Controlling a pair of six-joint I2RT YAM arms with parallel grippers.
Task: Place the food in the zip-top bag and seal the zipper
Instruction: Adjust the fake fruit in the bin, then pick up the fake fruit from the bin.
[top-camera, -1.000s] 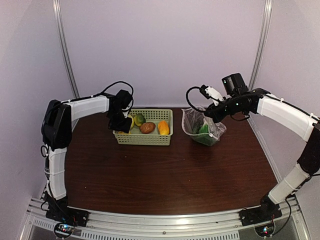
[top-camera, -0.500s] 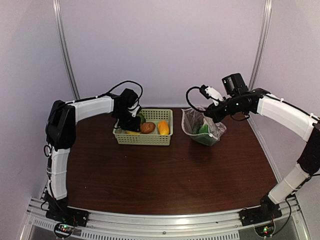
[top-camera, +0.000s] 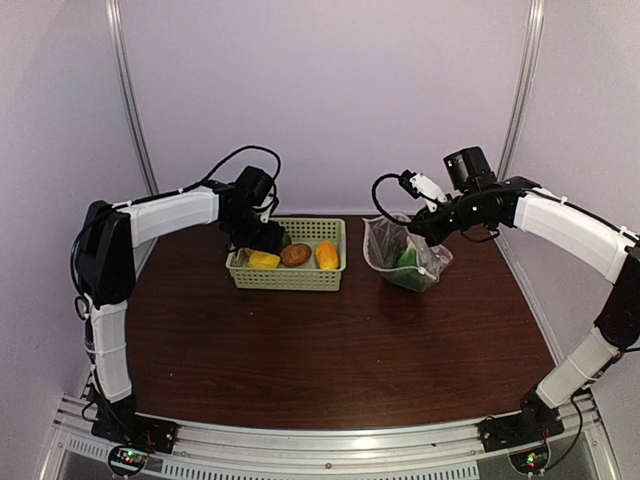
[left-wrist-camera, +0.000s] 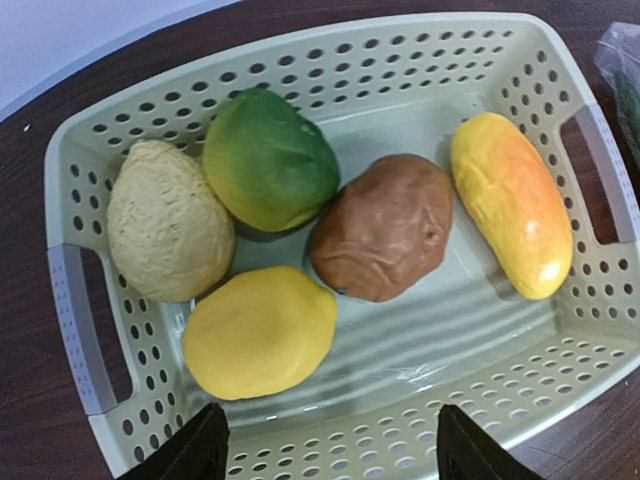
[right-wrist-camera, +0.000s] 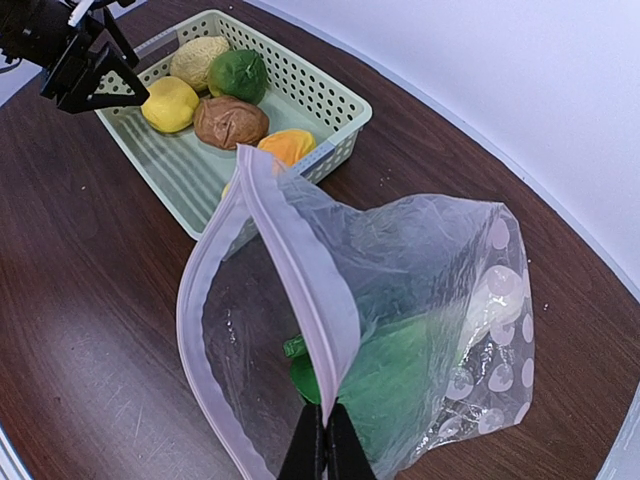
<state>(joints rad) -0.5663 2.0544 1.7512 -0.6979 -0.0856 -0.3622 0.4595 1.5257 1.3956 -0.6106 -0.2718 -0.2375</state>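
Note:
The pale green basket (left-wrist-camera: 90, 330) holds several toy foods: a yellow piece (left-wrist-camera: 260, 332), a green piece (left-wrist-camera: 270, 160), a brown piece (left-wrist-camera: 385, 228), an orange-yellow piece (left-wrist-camera: 510, 205) and a beige piece (left-wrist-camera: 165, 222). My left gripper (left-wrist-camera: 335, 462) is open and empty, hovering over the basket's near wall, close to the yellow piece; it also shows in the top view (top-camera: 266, 236). My right gripper (right-wrist-camera: 325, 445) is shut on the zipper strip (right-wrist-camera: 300, 270) and holds the zip-top bag (right-wrist-camera: 440, 280) open. A green leafy piece (right-wrist-camera: 400, 390) lies inside the bag. The slider tab is not visible.
In the top view the basket (top-camera: 290, 278) stands at the back centre-left of the brown table and the bag (top-camera: 405, 258) just to its right. A back wall and two upright poles stand close behind them.
My left gripper has moved right from the basket's left end to above the basket. The right arm and the bag have not moved.

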